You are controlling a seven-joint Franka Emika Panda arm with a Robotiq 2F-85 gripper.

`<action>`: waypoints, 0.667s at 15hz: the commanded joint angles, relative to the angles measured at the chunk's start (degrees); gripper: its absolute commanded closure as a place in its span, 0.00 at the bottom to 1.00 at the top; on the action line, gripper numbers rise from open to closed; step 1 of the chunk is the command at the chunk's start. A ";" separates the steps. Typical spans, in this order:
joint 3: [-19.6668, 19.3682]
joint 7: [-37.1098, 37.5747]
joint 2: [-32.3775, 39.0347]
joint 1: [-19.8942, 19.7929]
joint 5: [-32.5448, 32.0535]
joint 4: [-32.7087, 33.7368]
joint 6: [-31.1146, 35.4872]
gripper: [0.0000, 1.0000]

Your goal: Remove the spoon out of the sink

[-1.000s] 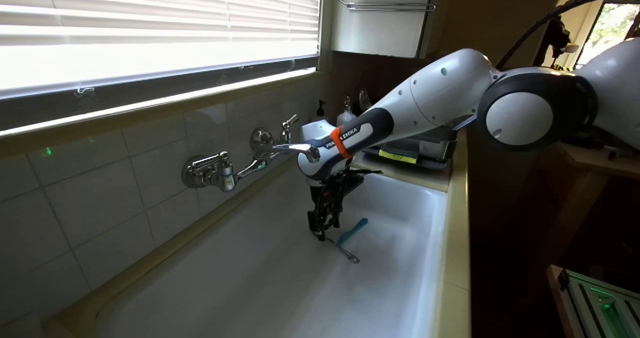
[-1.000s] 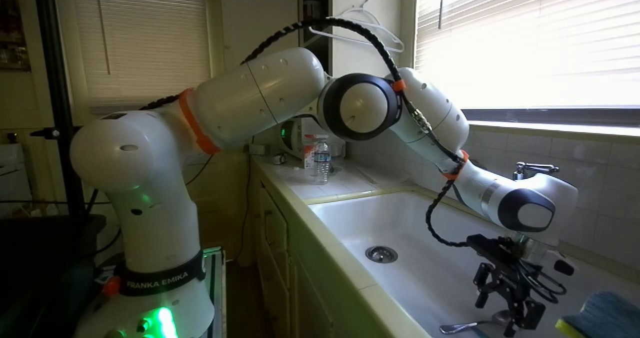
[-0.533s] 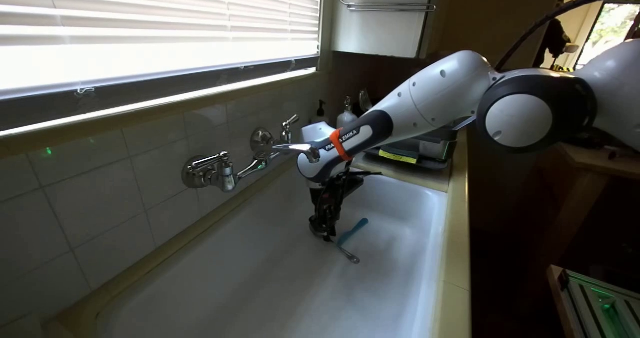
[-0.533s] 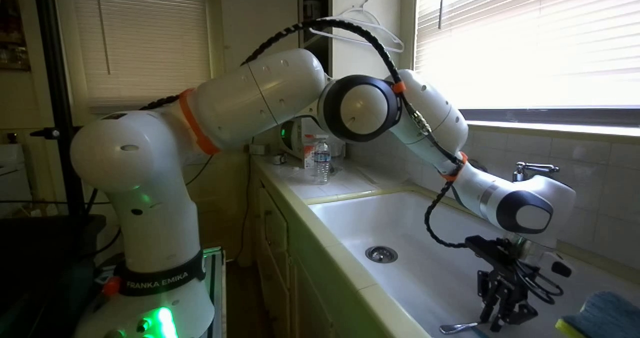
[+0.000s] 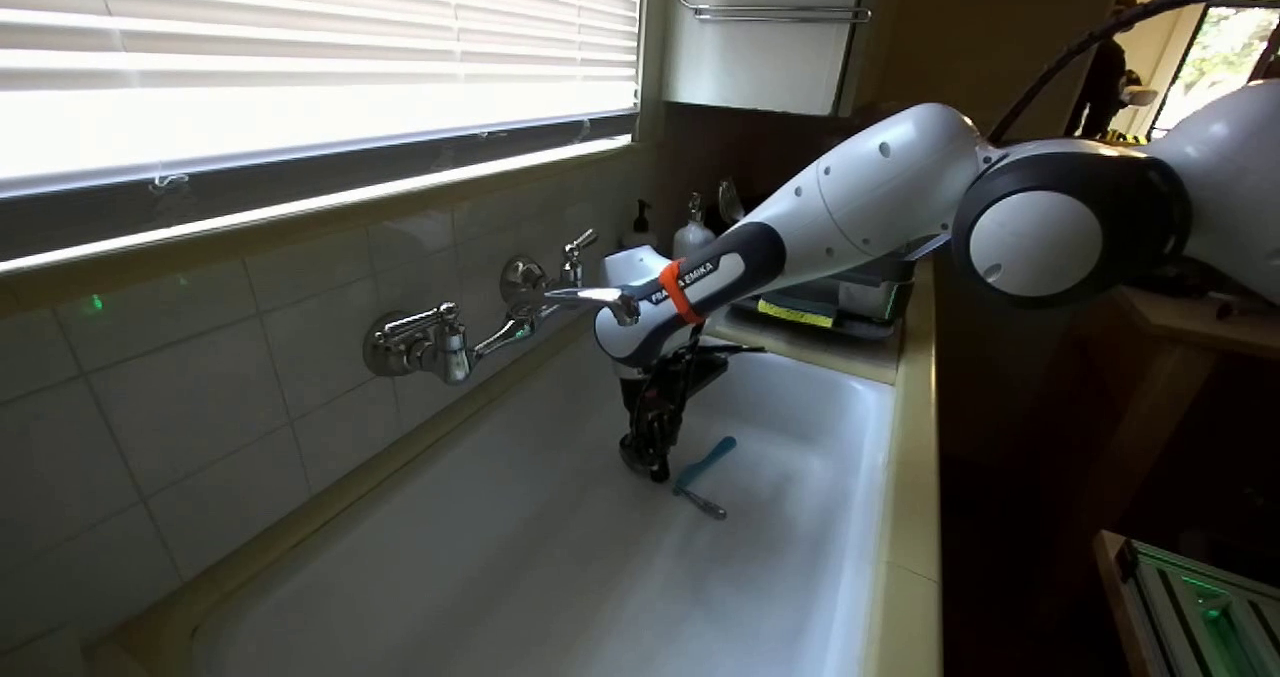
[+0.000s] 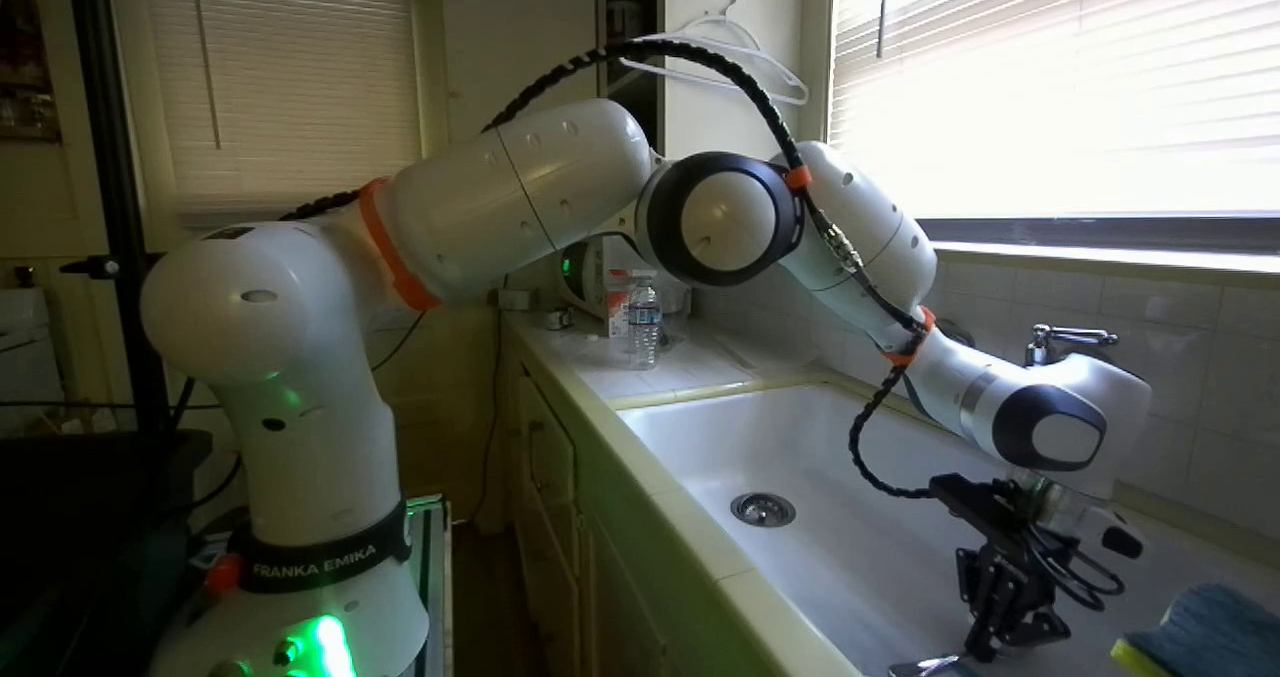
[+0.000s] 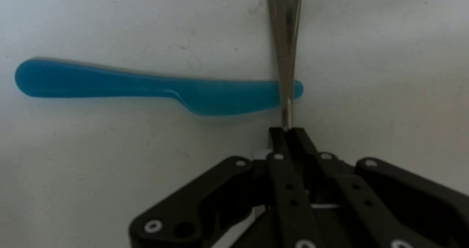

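The spoon [image 7: 286, 28] lies in the white sink [image 5: 480, 567], its metal handle pointing away from my gripper [image 7: 287, 130] in the wrist view. Both fingertips have come together around the thin neck of the spoon, low over the basin floor. Its bowl is hidden beneath the black fingers [image 7: 277, 141]. In an exterior view the handle of the spoon [image 5: 703, 503] sticks out beside the gripper [image 5: 660, 475]; in an exterior view only a short piece of the spoon [image 6: 925, 667] shows at the bottom edge, by the gripper [image 6: 982, 652].
A teal-blue plastic knife [image 7: 110, 81] lies on the basin floor, its tip passing under the spoon's handle. The chrome tap spout [image 5: 600, 299] reaches out over the sink near the wrist. A blue and yellow sponge [image 6: 1215, 629] sits close to the gripper. The drain [image 6: 763, 509] is farther along.
My gripper's fingers, apart a second ago, have drawn together on the spoon's neck. The spoon's handle end has swung slightly. The arm has shifted only a little.
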 commanded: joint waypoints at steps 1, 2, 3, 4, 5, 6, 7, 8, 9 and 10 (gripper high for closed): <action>-0.59 1.33 0.98 0.38 0.07 0.65 1.06 0.61; -0.55 1.39 0.90 0.30 0.14 0.61 1.34 0.56; -0.53 1.46 0.90 0.24 0.20 0.60 1.77 0.49; -0.54 1.44 0.90 0.21 0.21 0.57 2.04 0.41; -0.64 1.51 0.98 0.28 0.10 0.56 2.47 0.34; -0.69 1.57 1.05 0.30 0.08 0.59 2.76 0.43; -0.74 1.55 1.10 0.32 0.03 0.57 3.09 0.69; -0.79 1.57 1.14 0.34 0.00 0.56 3.46 0.68; -0.82 1.58 1.23 0.31 0.00 0.60 3.87 0.69; -0.81 1.51 1.26 0.27 0.01 0.58 4.19 0.76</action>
